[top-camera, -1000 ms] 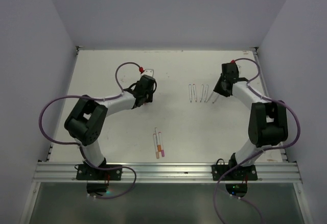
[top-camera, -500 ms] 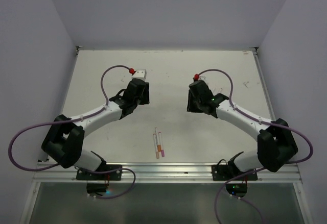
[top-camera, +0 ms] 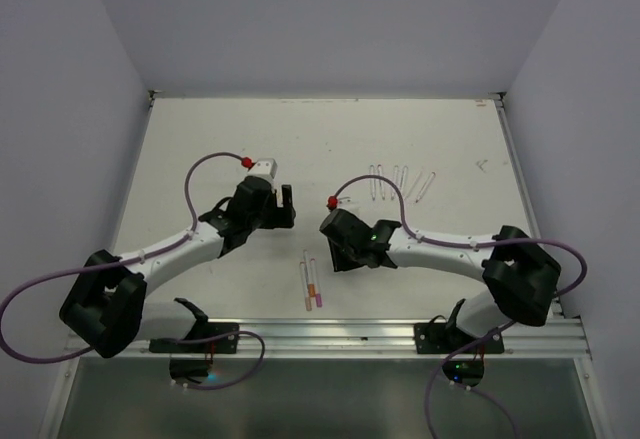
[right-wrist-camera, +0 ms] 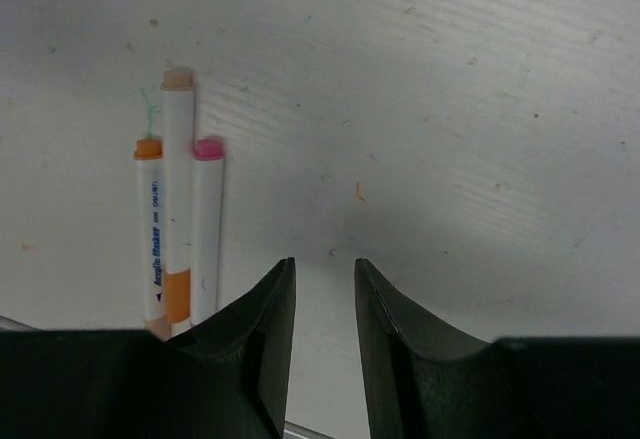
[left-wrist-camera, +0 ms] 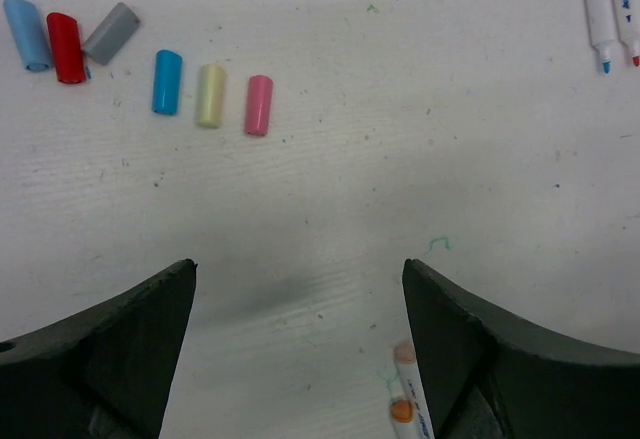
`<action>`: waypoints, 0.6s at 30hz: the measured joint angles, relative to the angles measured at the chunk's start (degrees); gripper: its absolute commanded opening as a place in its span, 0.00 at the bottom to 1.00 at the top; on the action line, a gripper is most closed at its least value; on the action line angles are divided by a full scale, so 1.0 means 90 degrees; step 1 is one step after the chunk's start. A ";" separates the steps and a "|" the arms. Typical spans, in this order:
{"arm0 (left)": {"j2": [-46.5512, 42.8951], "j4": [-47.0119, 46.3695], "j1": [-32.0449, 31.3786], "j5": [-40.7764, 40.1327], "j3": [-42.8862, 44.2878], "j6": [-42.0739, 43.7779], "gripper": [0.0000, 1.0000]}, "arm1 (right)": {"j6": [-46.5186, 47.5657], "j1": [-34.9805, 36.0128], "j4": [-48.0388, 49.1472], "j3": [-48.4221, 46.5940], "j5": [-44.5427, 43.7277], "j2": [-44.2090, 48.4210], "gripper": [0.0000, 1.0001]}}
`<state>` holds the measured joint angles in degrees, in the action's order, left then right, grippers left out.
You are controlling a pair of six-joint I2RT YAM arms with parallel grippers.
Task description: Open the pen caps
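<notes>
Several loose pen caps lie on the table in the left wrist view: light blue (left-wrist-camera: 27,34), red (left-wrist-camera: 67,47), grey (left-wrist-camera: 110,32), blue (left-wrist-camera: 166,81), yellow (left-wrist-camera: 210,95) and pink (left-wrist-camera: 259,104). My left gripper (left-wrist-camera: 299,269) (top-camera: 284,205) stands wide open with nothing between its fingers. The tip of a capped pen (left-wrist-camera: 408,399) shows beside its right finger. Three capped pens (right-wrist-camera: 178,209) (top-camera: 311,284) lie side by side, left of my right gripper (right-wrist-camera: 324,264) (top-camera: 334,247). Its jaws stand a narrow gap apart over bare table, holding nothing.
A row of uncapped white pens (top-camera: 400,181) lies at the back right, and two of their tips (left-wrist-camera: 612,19) show in the left wrist view. The aluminium rail (top-camera: 330,337) runs along the near edge, and purple cables (top-camera: 205,174) loop over both arms.
My right arm has swung in toward the near middle of the table. The right gripper has left the back-right row of pens for the three capped pens. The left gripper's jaws have spread wider.
</notes>
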<state>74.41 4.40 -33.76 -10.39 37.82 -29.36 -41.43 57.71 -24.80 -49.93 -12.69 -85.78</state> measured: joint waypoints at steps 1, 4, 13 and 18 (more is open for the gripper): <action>-0.0058 -0.0005 0.0000 0.0063 -0.0002 -0.0012 0.88 | -0.0029 0.0102 -0.0012 -0.0075 -0.0027 -0.0097 0.34; -0.0192 -0.0015 0.0000 0.0187 -0.0012 -0.0019 0.88 | -0.0121 0.0335 0.0024 -0.0374 -0.0039 -0.0408 0.34; -0.0444 -0.0005 0.0000 0.0277 -0.0136 -0.0022 0.89 | -0.0311 0.0877 0.0090 -0.1100 -0.0202 -0.1270 0.34; -0.0478 0.0051 0.0000 0.0277 -0.0168 -0.0019 0.89 | -0.0401 0.0933 0.0066 -0.1149 -0.0352 -0.1428 0.33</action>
<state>70.11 4.86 -33.76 -7.90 36.32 -29.54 -45.04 66.11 -24.21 -60.27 -15.86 -98.63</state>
